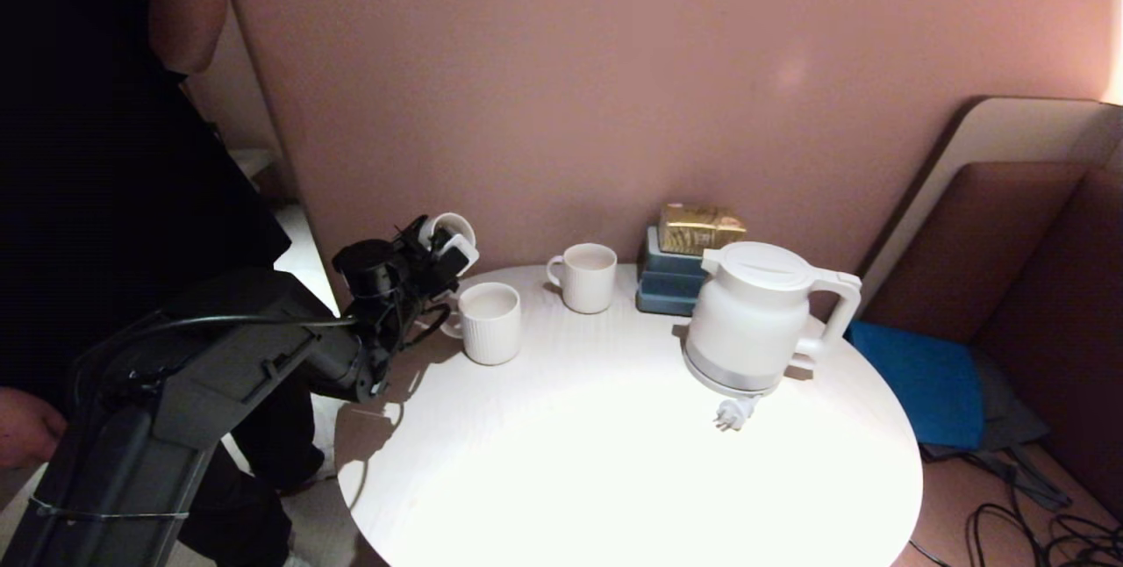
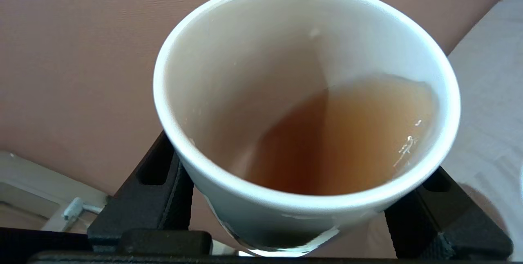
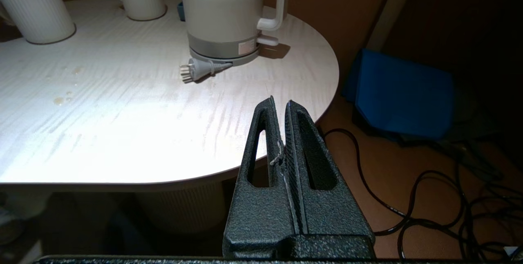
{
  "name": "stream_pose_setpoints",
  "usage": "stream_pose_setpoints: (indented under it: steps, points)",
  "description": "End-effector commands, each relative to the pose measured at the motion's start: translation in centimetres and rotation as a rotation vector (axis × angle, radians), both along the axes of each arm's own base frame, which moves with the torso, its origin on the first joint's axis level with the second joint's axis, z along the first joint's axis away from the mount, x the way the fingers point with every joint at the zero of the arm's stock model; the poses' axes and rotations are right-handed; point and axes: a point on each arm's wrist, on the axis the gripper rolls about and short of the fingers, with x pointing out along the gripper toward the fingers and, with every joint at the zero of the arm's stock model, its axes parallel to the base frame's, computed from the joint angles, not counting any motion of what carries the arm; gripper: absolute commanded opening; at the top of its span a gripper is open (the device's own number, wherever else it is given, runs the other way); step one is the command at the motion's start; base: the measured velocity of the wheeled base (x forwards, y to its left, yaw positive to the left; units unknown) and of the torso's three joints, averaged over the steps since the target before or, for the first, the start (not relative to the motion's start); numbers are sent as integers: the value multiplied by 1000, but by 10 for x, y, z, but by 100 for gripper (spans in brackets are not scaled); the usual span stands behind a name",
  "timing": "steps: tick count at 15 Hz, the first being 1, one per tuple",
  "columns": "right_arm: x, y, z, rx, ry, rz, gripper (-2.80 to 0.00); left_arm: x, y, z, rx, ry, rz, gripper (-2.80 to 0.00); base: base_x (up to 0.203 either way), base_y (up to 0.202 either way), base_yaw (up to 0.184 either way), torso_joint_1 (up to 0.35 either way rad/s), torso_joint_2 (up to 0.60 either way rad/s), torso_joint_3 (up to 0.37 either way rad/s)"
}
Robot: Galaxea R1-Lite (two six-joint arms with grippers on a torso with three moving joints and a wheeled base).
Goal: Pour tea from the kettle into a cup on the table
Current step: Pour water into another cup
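Round table [image 1: 614,462]: kettle [image 1: 754,317] stands well right of left gripper [image 2: 302,198], clamped on tilted tea-filled cup [image 2: 306,104].

The cup [image 2: 306,104] looks like glazed white ceramic, smooth and glossy inside, with tea [image 2: 347,141] that is translucent reddish-brown and shiny at its surface. The gripper fingers [image 3: 265,198] are black with a rough, pebbled matt texture. The kettle [image 1: 754,312] seems matt white plastic, with a brushed silvery band [image 1: 728,371] near its base. The table [image 1: 614,462] has a pale, smooth top with faint wood-grain streaks and a soft sheen. Two mugs [image 1: 489,323] show ribbed white ceramic walls. A gold box [image 1: 700,228] looks foil-glossy.
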Motion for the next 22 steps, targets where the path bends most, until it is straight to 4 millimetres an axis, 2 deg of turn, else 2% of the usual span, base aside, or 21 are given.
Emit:
stream_pose_setpoints:
  steps: [1, 12, 22]
  points:
    - [0, 0, 0, 0, 2, 0, -280, 0, 0, -1, 13, -7, 2, -280, 0, 0, 0, 0, 0, 0]
    - [0, 0, 0, 0, 2, 0, -280, -6, -1, -12, 142, -36, -39, -280, 0, 0, 0, 0, 0, 0]
    - [0, 0, 0, 2, 1, 0, -280, 5, -4, 1, 191, -78, -26, -280, 0, 0, 0, 0, 0, 0]
